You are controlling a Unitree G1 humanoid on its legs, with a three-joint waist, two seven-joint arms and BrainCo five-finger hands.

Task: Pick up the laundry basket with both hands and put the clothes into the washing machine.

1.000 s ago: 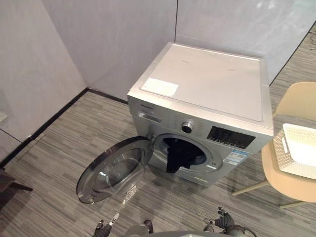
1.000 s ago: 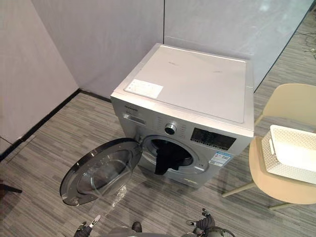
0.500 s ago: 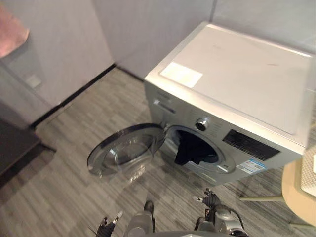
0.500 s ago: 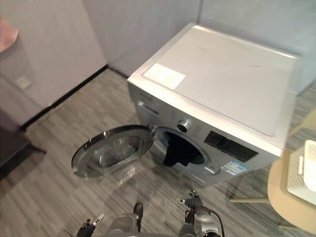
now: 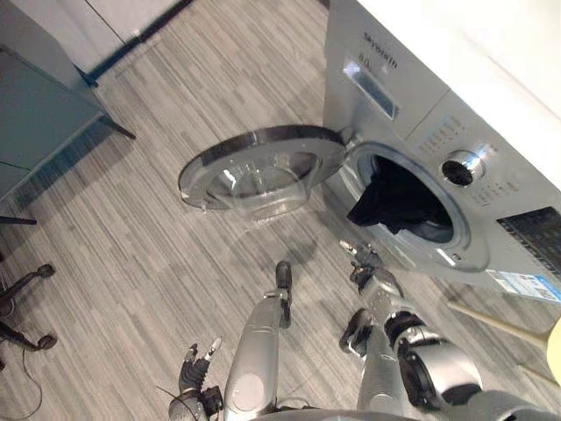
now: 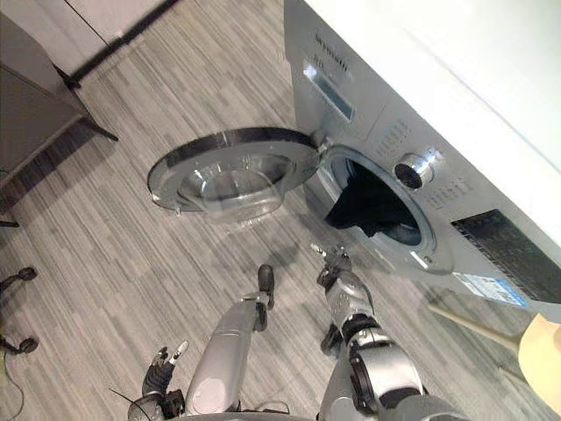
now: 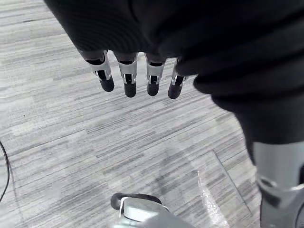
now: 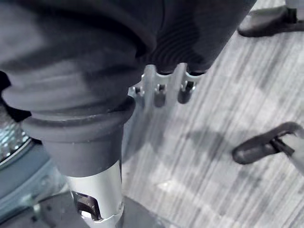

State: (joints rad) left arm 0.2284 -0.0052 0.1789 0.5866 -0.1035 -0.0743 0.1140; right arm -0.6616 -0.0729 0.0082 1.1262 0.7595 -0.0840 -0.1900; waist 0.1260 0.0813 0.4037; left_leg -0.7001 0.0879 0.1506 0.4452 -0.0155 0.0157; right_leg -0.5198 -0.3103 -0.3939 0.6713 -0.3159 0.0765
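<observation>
Dark clothes (image 5: 394, 206) spill from the open washing machine (image 5: 386, 114). The left robot hand (image 7: 127, 78) and right robot hand (image 8: 160, 91) dangle empty, fingers seemingly straight and loose

Clothes (image 5: 394, 203) half hidden in washing machine (image 5: 412, 123)

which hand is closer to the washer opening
The right hand, just below the washing machine opening with the dark clothes; the left hand hangs farther back over the floor.

Grey striped plank floor (image 5: 131, 228) is pictured edged by a dark skirting strip (image 5: 140, 37) below a pale wall (image 5: 96, 13), with a grey furniture unit (image 5: 39, 114) alongside.
</observation>
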